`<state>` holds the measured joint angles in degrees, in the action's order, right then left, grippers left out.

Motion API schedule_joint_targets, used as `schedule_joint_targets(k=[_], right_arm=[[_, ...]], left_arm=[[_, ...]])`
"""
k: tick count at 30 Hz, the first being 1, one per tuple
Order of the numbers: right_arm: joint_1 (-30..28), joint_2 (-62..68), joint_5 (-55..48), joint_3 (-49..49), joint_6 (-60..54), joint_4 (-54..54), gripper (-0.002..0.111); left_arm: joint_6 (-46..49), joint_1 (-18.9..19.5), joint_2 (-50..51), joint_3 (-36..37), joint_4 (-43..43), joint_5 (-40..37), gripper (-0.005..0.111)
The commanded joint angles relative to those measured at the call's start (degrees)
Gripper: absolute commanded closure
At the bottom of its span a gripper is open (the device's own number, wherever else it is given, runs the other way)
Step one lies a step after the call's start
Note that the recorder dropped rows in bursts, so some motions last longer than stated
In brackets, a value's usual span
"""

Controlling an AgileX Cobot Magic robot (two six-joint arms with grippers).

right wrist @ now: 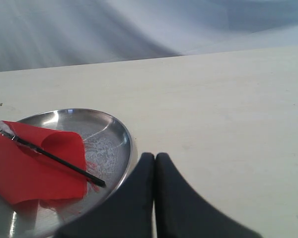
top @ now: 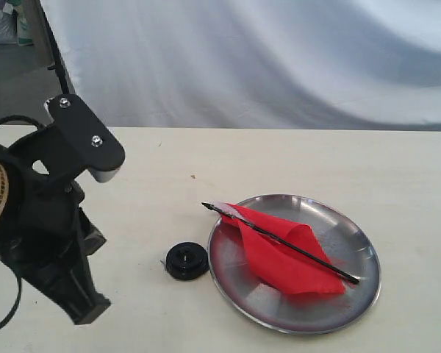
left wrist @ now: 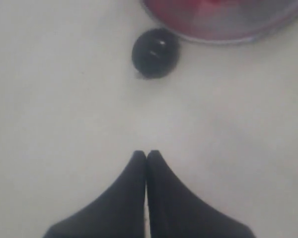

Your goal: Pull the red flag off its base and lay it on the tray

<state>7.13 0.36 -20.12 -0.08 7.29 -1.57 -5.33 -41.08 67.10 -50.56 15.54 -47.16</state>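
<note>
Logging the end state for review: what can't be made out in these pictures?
Left wrist view: blurred; the tray is cut by the picture's edge, the red flag is just a smear, and the hole in the base is unclear.
Exterior view: the flag's cloth hides the tray surface beneath it; the right gripper is out of frame.
Right wrist view: base absent; flag cut by an edge.

The red flag (top: 294, 268) is bright red cloth with a white strip at one end, on a thin black pole (top: 279, 242). The tray (top: 353, 235) is shiny silver with a radial sheen. The base (top: 187, 261) is glossy black. The tabletop (top: 294, 158) is plain cream. The left gripper (left wrist: 146, 155) and right gripper (right wrist: 155, 156) have matt black jaws.
</note>
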Motion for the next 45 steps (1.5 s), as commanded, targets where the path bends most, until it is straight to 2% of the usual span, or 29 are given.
schedule_joint_targets(k=[1,5,7,11,15,21,33,41,43,45], right_arm=[[-0.12,-0.36,0.34,0.08,-0.10,-0.70,0.109],[-0.12,-0.36,0.34,0.08,-0.10,-0.70,0.109],[-0.12,-0.36,0.34,0.08,-0.10,-0.70,0.109],[-0.12,-0.36,0.34,0.08,-0.10,-0.70,0.109],[-0.12,-0.36,0.34,0.08,-0.10,-0.70,0.109],[-0.12,-0.36,0.34,0.08,-0.10,-0.70,0.109],[-0.12,-0.36,0.34,0.08,-0.10,-0.70,0.109],[-0.12,-0.36,0.34,0.08,-0.10,-0.70,0.109],[-0.12,-0.36,0.34,0.08,-0.10,-0.70,0.109],[-0.12,-0.36,0.34,0.08,-0.10,-0.70,0.109]], left_arm=[[-4.40,-0.18,-4.71,4.54,-5.83,17.24,0.107],[-7.29,-0.18,-12.32,13.28,-0.19,25.43,0.107],[-10.88,-0.18,-17.11,17.62,1.20,25.07,0.107],[-11.98,-0.18,-27.71,26.64,1.31,25.07,0.107],[-13.53,-0.18,-37.07,31.98,0.01,21.24,0.107],[-13.53,-0.18,-41.20,32.46,0.28,21.64,0.107],[-13.53,-0.18,-41.08,32.61,0.28,21.64,0.107],[-13.53,-0.18,-41.08,38.42,0.05,22.78,0.107],[-13.53,1.02,-41.19,39.68,-1.76,26.16,0.107],[-13.31,4.11,-41.19,40.64,-9.27,25.85,0.107]])
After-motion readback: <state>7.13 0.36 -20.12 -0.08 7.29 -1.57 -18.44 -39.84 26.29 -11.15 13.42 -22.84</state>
